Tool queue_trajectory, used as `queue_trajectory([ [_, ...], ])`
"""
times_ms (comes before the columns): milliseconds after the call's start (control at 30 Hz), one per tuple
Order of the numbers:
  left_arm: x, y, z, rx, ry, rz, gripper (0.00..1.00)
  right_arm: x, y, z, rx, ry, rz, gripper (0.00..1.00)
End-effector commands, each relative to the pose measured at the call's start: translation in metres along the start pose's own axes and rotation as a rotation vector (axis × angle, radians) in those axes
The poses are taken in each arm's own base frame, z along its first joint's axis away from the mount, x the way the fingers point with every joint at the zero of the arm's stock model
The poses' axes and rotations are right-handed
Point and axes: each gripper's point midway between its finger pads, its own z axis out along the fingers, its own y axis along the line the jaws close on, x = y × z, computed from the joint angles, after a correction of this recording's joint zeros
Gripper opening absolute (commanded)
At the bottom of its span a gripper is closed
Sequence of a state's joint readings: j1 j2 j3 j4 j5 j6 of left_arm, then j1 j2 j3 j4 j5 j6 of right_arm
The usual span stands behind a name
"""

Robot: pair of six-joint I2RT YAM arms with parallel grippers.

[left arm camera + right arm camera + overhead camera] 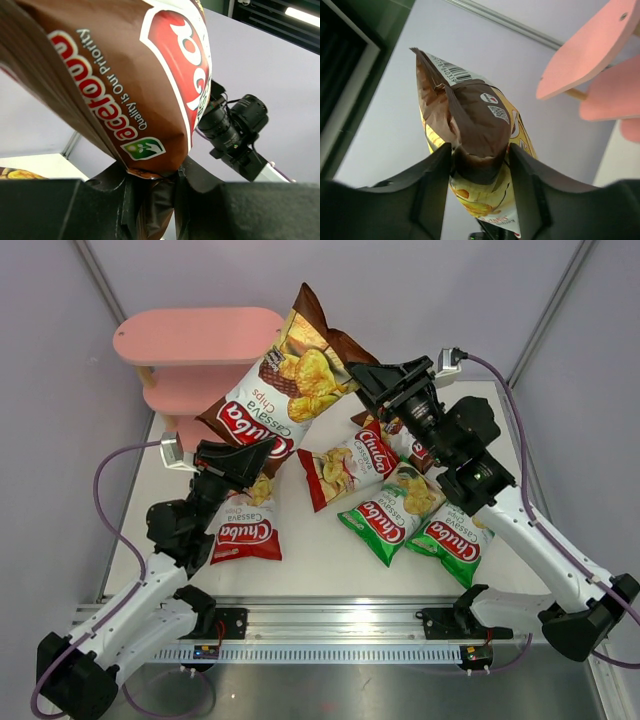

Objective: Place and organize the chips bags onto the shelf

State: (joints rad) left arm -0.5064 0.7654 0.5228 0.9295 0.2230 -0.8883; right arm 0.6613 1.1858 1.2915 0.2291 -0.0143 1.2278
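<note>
While both arms hold one glossy brown chips bag (292,375) aloft between them, the step in hand reads as the handover from right gripper to left, on the way to the pink three-tier shelf with oval boards (195,335), far left. Bag hangs tilted: top seam far-right, bottom seam near-left. In the overhead view its left edge overlaps the shelf's right end; it rests on no board. Left gripper (250,462) clenched on the bottom seam; its wrist view shows the crimped edge pinched between the fingers (120,200). Right gripper (357,375) opening on the bag's right side near the top, fingers (436,179) releasing a brown fold. Left arm reaches up and away from its base, forearm over a red-white bag (245,532) lying flat on the white table (320,560). Right arm stretches far and leftward, elbow above a green bag (395,508) and a second green bag (452,540). Another red-white bag (345,465) lies mid-table. Top board looks bare; lower boards partly hidden. Next move, by my judgement: swing the bag left over a board and stand it upright, with the right gripper clear so the left can set it down. Risk: opposing pulls could crumple it.
</note>
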Motion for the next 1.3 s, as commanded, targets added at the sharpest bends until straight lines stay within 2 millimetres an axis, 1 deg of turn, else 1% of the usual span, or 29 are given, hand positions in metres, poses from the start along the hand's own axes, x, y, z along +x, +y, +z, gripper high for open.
queue_trajectory([
  [0, -0.028, -0.025, 0.009, 0.062, -0.082, 0.052, 0.04, -0.010, 0.005, -0.009, 0.038, -0.009, -0.116, 0.59],
  [33, -0.029, -0.024, 0.009, 0.057, -0.086, 0.050, 0.04, -0.016, 0.001, -0.011, 0.068, -0.031, -0.126, 0.67],
  [67, -0.029, -0.022, 0.009, 0.046, -0.089, 0.048, 0.04, -0.021, 0.003, -0.012, 0.076, -0.043, -0.138, 0.81],
  [167, -0.034, -0.013, 0.011, -0.020, -0.094, 0.051, 0.01, -0.038, -0.007, -0.024, 0.158, -0.098, -0.207, 0.99],
  [200, -0.037, -0.009, 0.014, -0.056, -0.095, 0.053, 0.01, -0.045, -0.005, -0.031, 0.166, -0.119, -0.245, 0.99],
  [267, -0.042, -0.005, 0.018, -0.099, -0.100, 0.055, 0.00, -0.055, -0.012, -0.042, 0.224, -0.148, -0.313, 0.99],
  [300, -0.043, 0.004, 0.020, -0.147, -0.104, 0.054, 0.00, -0.059, -0.013, -0.047, 0.243, -0.161, -0.338, 1.00],
  [367, -0.056, 0.004, 0.026, -0.176, -0.136, 0.058, 0.00, -0.068, -0.012, -0.061, 0.285, -0.190, -0.401, 0.99],
  [400, -0.073, 0.006, 0.032, -0.235, -0.166, 0.066, 0.00, -0.072, -0.011, -0.070, 0.303, -0.197, -0.420, 0.99],
  [433, -0.081, 0.010, 0.036, -0.272, -0.173, 0.078, 0.00, -0.073, -0.012, -0.074, 0.311, -0.197, -0.436, 0.99],
  [467, -0.078, 0.026, 0.035, -0.357, -0.139, 0.073, 0.00, -0.073, -0.011, -0.078, 0.320, -0.192, -0.466, 0.99],
  [500, -0.091, 0.042, 0.038, -0.427, -0.156, 0.089, 0.00, -0.074, -0.013, -0.085, 0.341, -0.184, -0.482, 0.99],
  [533, -0.113, 0.035, 0.046, -0.446, -0.187, 0.091, 0.00, -0.075, -0.012, -0.088, 0.350, -0.187, -0.493, 0.99],
  [567, -0.114, 0.050, 0.044, -0.524, -0.166, 0.049, 0.00, -0.076, -0.013, -0.092, 0.361, -0.184, -0.512, 0.99],
  [600, -0.126, 0.072, 0.043, -0.585, -0.171, 0.057, 0.00, -0.078, -0.009, -0.098, 0.357, -0.191, -0.517, 0.99],
  [633, -0.134, 0.082, 0.041, -0.625, -0.178, 0.049, 0.00, -0.078, -0.014, -0.103, 0.373, -0.190, -0.523, 0.99],
  [667, -0.150, 0.078, 0.044, -0.650, -0.193, 0.041, 0.01, -0.078, -0.015, -0.106, 0.377, -0.191, -0.529, 1.00],
  [700, -0.161, 0.103, 0.039, -0.725, -0.201, 0.048, 0.01, -0.081, -0.012, -0.114, 0.379, -0.205, -0.533, 0.99],
  [767, -0.181, 0.107, 0.043, -0.758, -0.201, 0.035, 0.01, -0.082, -0.014, -0.121, 0.387, -0.214, -0.543, 1.00],
  [800, -0.198, 0.116, 0.036, -0.791, -0.220, 0.039, 0.01, -0.084, -0.012, -0.127, 0.391, -0.222, -0.547, 0.99],
  [833, -0.201, 0.137, 0.034, -0.832, -0.209, 0.015, 0.01, -0.084, -0.012, -0.130, 0.394, -0.223, -0.552, 0.99],
  [867, -0.222, 0.137, 0.031, -0.842, -0.242, 0.020, 0.01, -0.085, -0.012, -0.132, 0.397, -0.226, -0.557, 1.00],
  [933, -0.229, 0.156, 0.026, -0.882, -0.237, 0.003, 0.01, -0.088, -0.010, -0.140, 0.398, -0.242, -0.560, 0.99],
  [1033, -0.249, 0.168, 0.016, -0.920, -0.270, 0.006, 0.02, -0.091, -0.007, -0.150, 0.403, -0.258, -0.569, 1.00],
  [1067, -0.250, 0.184, 0.012, -0.945, -0.260, -0.010, 0.02, -0.091, -0.007, -0.152, 0.403, -0.257, -0.574, 1.00],
  [1100, -0.258, 0.182, 0.015, -0.936, -0.259, -0.006, 0.02, -0.093, -0.006, -0.155, 0.406, -0.267, -0.574, 1.00],
  [1167, -0.258, 0.202, 0.011, -0.966, -0.246, -0.023, 0.02, -0.094, -0.007, -0.158, 0.408, -0.273, -0.576, 0.99],
  [1233, -0.262, 0.211, 0.011, -0.973, -0.249, -0.046, 0.02, -0.094, -0.008, -0.163, 0.414, -0.278, -0.575, 1.00],
  [1267, -0.261, 0.222, 0.010, -0.986, -0.246, -0.064, 0.02, -0.095, -0.008, -0.164, 0.413, -0.282, -0.577, 0.99],
])
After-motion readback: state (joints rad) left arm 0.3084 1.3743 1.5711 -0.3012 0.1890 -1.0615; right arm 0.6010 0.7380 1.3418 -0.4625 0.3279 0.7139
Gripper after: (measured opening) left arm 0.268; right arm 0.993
